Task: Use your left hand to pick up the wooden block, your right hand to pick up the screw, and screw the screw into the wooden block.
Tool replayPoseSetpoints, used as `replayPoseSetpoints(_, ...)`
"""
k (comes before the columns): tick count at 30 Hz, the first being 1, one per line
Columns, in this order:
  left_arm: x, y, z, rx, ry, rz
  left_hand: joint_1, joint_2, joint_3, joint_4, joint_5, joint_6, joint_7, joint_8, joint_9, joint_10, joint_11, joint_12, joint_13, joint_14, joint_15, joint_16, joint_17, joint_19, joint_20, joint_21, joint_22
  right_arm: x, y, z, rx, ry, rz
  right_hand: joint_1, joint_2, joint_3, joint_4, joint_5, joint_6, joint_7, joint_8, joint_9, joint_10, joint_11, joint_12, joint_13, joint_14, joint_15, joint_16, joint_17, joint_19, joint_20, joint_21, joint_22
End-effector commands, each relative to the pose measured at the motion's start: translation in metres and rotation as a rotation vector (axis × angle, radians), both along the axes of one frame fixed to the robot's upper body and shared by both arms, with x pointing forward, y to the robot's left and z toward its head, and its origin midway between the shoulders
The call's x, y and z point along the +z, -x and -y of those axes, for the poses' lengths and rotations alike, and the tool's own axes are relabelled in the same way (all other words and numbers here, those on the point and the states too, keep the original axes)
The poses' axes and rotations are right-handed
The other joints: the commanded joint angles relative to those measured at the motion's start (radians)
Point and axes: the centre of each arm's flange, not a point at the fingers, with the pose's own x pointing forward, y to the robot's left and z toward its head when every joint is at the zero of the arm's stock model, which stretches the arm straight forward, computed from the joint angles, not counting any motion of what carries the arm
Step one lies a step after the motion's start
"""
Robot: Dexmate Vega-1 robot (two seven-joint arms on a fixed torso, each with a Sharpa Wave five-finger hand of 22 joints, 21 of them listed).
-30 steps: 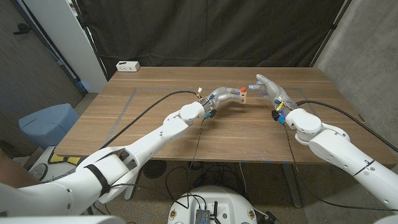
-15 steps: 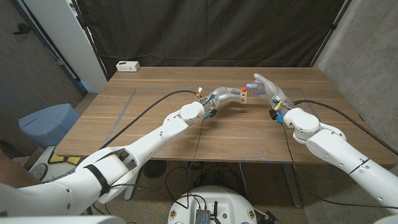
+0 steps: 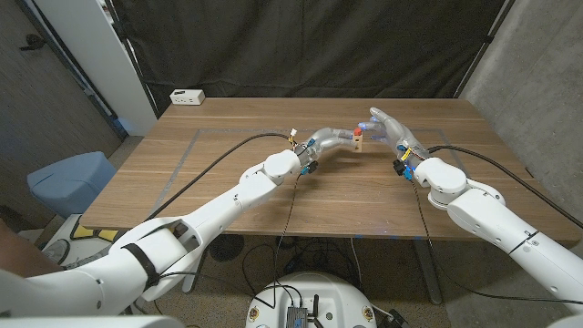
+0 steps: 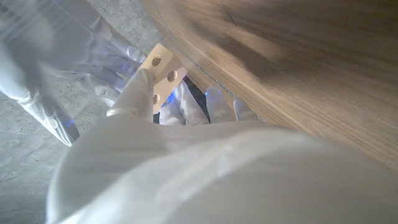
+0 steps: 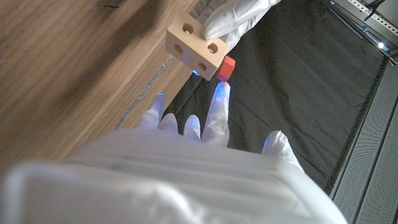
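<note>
Table (image 3: 228,196): wooden, rectangular, standing before a dark curtain; a faint taped rectangle outline (image 3: 196,137) showing on its top; a white power strip (image 3: 187,96) lying at its far left corner.

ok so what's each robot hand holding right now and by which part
The left robot hand grips the wooden block by one end. The right robot hand has a fingertip at the red screw head; whether it grips it cannot be told.
</note>
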Motion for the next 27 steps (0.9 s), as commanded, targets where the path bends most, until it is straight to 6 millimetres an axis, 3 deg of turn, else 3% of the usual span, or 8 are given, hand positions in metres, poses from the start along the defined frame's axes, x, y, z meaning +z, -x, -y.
replayPoseSetpoints(1, -0.0022, 0.0014, 0.0004, 0.001, 0.003, -0.002, -0.017, 0.024, 0.052, 0.06, 0.004, 0.084, 0.067, 0.013, 0.004, 0.002, -0.005, 0.004, 0.001, 0.008, -0.003, 0.001, 0.0, 0.008, 0.0, 0.001, 0.006, 0.0001, 0.0005, -0.0001, 0.006, 0.004, -0.004, 0.002, -0.006, 0.002, -0.003, 0.007, 0.018, 0.006, 0.008, 0.002, 0.007, -0.007, 0.006, 0.001, -0.002, 0.002, 0.002, 0.002, 0.0, -0.001, 0.0, 0.004)
replayPoseSetpoints(27, -0.0018, 0.0022, 0.0019, 0.001, 0.002, -0.001, -0.016, 0.026, 0.052, 0.061, 0.004, 0.085, 0.068, 0.013, 0.004, 0.004, -0.005, 0.004, 0.001, 0.009, -0.003, 0.0, 0.0, 0.008, 0.001, 0.001, 0.006, -0.0023, 0.0007, 0.0017, 0.0, -0.004, -0.004, 0.002, -0.004, 0.003, -0.003, 0.008, 0.049, 0.014, 0.017, 0.002, 0.023, -0.003, 0.012, 0.001, 0.006, 0.0, 0.007, 0.002, 0.007, -0.002, 0.002, 0.003)
